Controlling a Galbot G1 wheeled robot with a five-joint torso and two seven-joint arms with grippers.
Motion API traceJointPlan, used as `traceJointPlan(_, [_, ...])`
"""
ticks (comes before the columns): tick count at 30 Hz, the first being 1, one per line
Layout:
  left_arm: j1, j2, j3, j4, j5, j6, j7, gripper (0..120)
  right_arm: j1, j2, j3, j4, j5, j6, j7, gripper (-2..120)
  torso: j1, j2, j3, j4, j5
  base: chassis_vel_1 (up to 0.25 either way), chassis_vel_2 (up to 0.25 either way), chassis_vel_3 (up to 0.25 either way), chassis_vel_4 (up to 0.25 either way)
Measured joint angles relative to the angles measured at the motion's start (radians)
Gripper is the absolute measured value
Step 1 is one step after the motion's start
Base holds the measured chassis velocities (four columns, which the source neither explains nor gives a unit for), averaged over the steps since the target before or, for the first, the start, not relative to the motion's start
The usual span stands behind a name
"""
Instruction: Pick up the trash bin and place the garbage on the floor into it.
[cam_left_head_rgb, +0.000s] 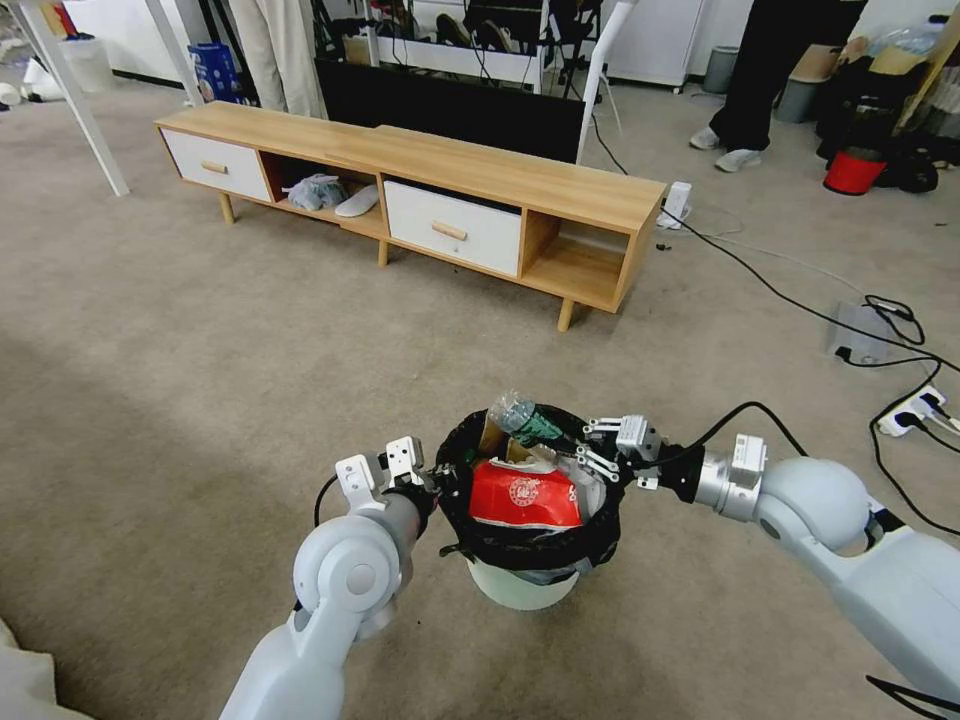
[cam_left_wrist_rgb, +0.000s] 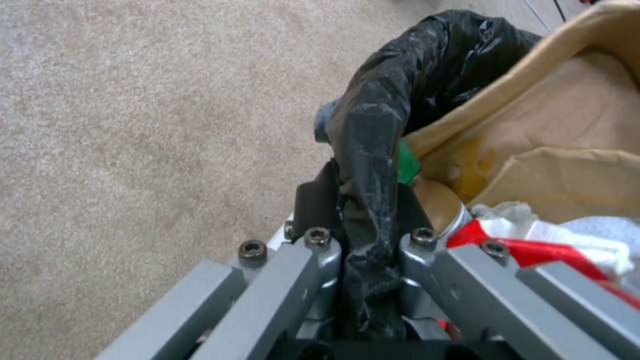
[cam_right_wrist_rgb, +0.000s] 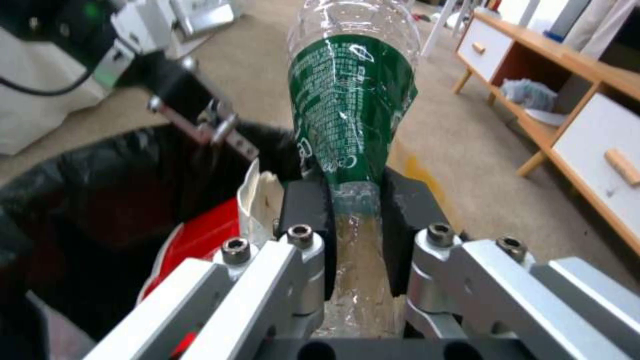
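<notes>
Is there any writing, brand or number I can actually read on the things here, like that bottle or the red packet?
Nothing here reads clearly enough to quote.
Green label on the bottle, gripped by the right gripper: rows of small white print and a ring logo, too blurred to read.
Red packet in the trash bin: a round white seal, too small to read.
Blue box behind the cabinet: no legible print.
The left gripper clamps the bin's black bag, which is unmarked.

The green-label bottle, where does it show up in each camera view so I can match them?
Head view: the bottle sticks up at the far rim of the bin, by the right gripper.
Left wrist view: only a green sliver behind the black bag; I can't confirm it's the bottle.
Right wrist view: centre, clamped between the fingers.
Shared landmark: the black bag.
</notes>
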Motion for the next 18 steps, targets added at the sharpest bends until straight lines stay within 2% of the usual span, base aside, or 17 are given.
traceJointPlan(18, [-0.002, 0.003, -0.004, -0.006, -0.001, -0.002, 0.008, 4, 0.015, 0.019, -0.038, -0.015, -0.005, -0.006, 0.009, 13, 0.000, 0.000, 0.000, 0.0000, -0.0001, 0.000, 0.000, 0.000, 0.000])
